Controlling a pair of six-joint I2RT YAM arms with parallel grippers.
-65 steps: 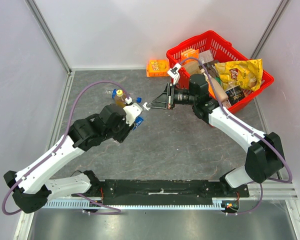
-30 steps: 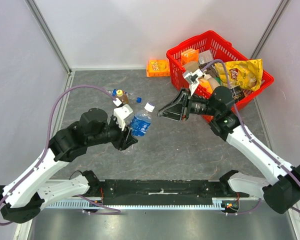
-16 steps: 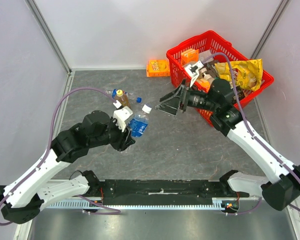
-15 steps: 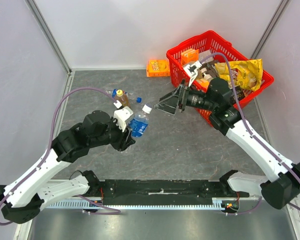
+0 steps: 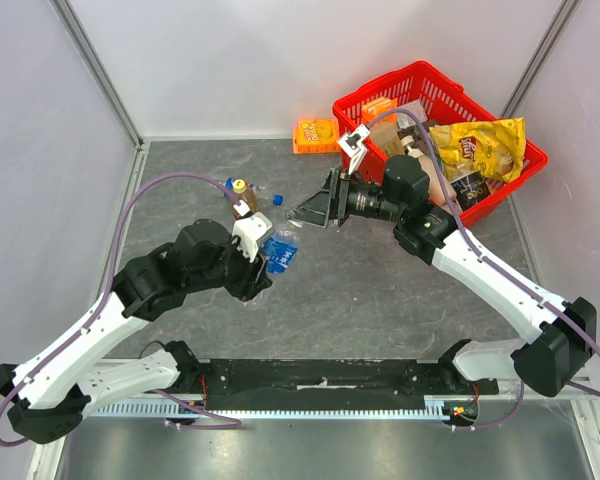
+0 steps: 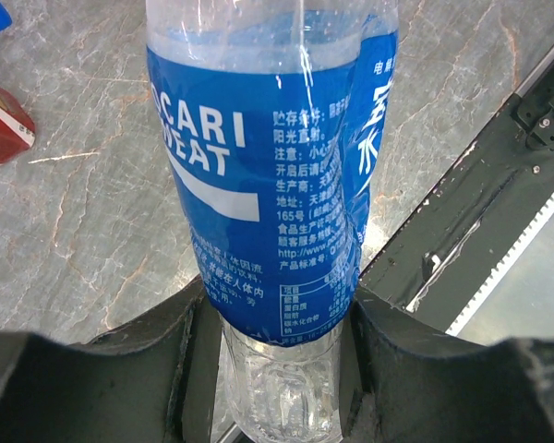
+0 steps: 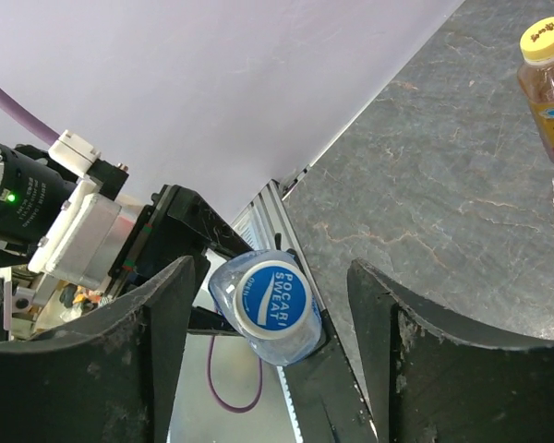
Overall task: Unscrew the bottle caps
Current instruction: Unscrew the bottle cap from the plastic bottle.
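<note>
The left end effector [image 6: 272, 351] clamps the blue-label bottle [image 6: 258, 185]. The right end effector [image 5: 305, 212] stands open facing its cap [image 7: 275, 300], gripping nothing. That cap and the yellow cap [image 7: 545, 37] are not yet off.

Capped clear bottle [image 6: 268, 185] tilted, yellow cap [image 7: 545, 39] on amber bottle [image 7: 549, 101]

The left arm [image 5: 92, 328] is reaching forward with the left gripper [image 5: 263, 262] clamping the blue-labelled bottle [image 6: 258, 185], while the right arm [image 5: 480, 270] is bending leftward, the right gripper [image 5: 305, 213] holding its jaws apart.
</note>
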